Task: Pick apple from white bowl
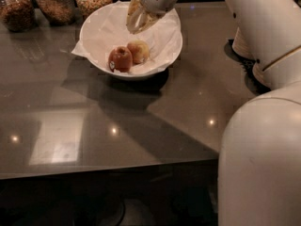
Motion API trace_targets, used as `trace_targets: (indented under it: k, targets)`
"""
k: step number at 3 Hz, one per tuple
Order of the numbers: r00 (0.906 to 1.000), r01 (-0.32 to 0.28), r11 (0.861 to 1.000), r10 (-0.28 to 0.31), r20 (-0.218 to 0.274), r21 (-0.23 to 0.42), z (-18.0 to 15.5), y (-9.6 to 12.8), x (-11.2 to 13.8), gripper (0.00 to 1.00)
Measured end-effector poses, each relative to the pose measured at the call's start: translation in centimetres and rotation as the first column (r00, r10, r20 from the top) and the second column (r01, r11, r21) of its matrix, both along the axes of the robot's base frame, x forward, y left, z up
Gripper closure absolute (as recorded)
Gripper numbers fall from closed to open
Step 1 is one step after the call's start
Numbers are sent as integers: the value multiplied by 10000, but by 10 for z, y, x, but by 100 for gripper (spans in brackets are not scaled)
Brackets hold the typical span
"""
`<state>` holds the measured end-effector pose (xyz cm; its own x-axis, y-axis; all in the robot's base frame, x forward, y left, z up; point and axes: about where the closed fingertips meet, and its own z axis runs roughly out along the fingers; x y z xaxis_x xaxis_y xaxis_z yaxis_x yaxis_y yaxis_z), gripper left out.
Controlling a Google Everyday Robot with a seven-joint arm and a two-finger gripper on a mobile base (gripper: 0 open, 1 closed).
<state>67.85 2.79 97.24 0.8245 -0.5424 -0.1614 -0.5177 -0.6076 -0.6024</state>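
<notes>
The white bowl (96, 25), lined with crinkled white paper, stands at the back of the dark table. The deep red apple (120, 59) lies in its front part. It touches a paler yellow-green apple (139, 51) on its right. My gripper (137, 26) hangs above the back right of the bowl, clear of both apples. It is open and holds nothing. The white arm runs from it up and to the right.
Three glass jars (55, 3) of dry food stand behind the bowl at the back left. Stacked beige paper bowls (241, 44) show at the right, partly hidden by my arm (263, 27). The table's front edge (108, 169) runs across the lower view.
</notes>
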Motion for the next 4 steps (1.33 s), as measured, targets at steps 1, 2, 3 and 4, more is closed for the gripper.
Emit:
trace_targets:
  k: [1, 2, 3, 4]
  targets:
    - [10000, 54, 9999, -54, 25, 104, 3, -3, -1, 87]
    - [10000, 58, 9998, -58, 25, 197, 4, -4, -2, 67]
    - [10000, 12, 9995, -12, -20, 302, 4, -3, -5, 43]
    - [9996, -197, 9989, 206, -208, 437, -5, 5, -10, 30]
